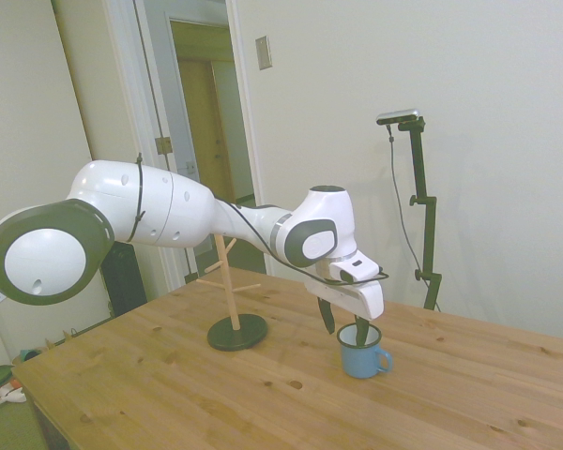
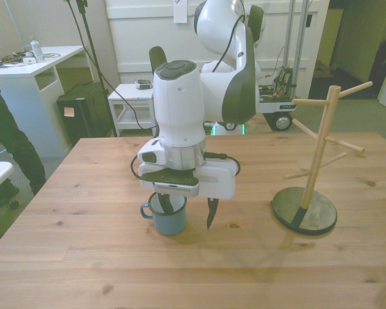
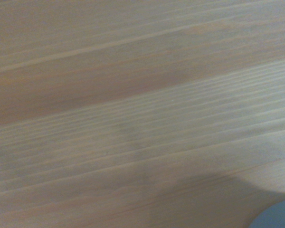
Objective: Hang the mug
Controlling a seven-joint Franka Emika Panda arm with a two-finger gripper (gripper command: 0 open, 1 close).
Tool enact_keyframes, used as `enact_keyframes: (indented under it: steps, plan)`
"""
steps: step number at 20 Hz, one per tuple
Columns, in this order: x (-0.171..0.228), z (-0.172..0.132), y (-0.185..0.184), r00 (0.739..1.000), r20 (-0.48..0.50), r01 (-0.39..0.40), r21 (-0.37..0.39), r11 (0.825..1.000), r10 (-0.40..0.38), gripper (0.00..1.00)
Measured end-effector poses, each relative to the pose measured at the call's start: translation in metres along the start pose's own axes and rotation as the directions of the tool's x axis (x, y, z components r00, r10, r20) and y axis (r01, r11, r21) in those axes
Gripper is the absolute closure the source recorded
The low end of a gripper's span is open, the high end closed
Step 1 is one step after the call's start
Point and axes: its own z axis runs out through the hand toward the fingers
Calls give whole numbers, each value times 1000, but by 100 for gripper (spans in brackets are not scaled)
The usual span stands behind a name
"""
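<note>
The mug (image 2: 166,217) stands upright on the wooden table (image 2: 83,257), its opening facing up and its axis vertical. In the front view its loop handle points to the front view's left; in the side view the handle (image 1: 385,358) points to the right, away from the arm. The mug is near the middle of the table, well apart from the wooden mug tree (image 2: 316,168), which stands on a dark round base at the front view's right.

The gripper (image 2: 188,214) hangs directly above the mug with its fingers spread apart. One dark finger (image 2: 166,205) reaches down inside the mug, and the other one is outside, beside the wall that is opposite to the handle. The fingers are not closed on the wall.

The wrist view shows mostly blurred wood grain, with a small blue-grey patch (image 3: 275,217) in one corner; I cannot tell for certain what it is.

At the front view's left edge a person's dark trouser leg is visible beside a white desk (image 2: 35,71).
</note>
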Motion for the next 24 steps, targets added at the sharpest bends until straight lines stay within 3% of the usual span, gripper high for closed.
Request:
enact_keyframes:
  steps: [14, 24]
  plan:
    - [-16, 13, 6, 1000, 10, 12, -21, 1000, -12, 100]
    - [-25, 6, 18, 999, 6, 41, -55, 998, -40, 100]
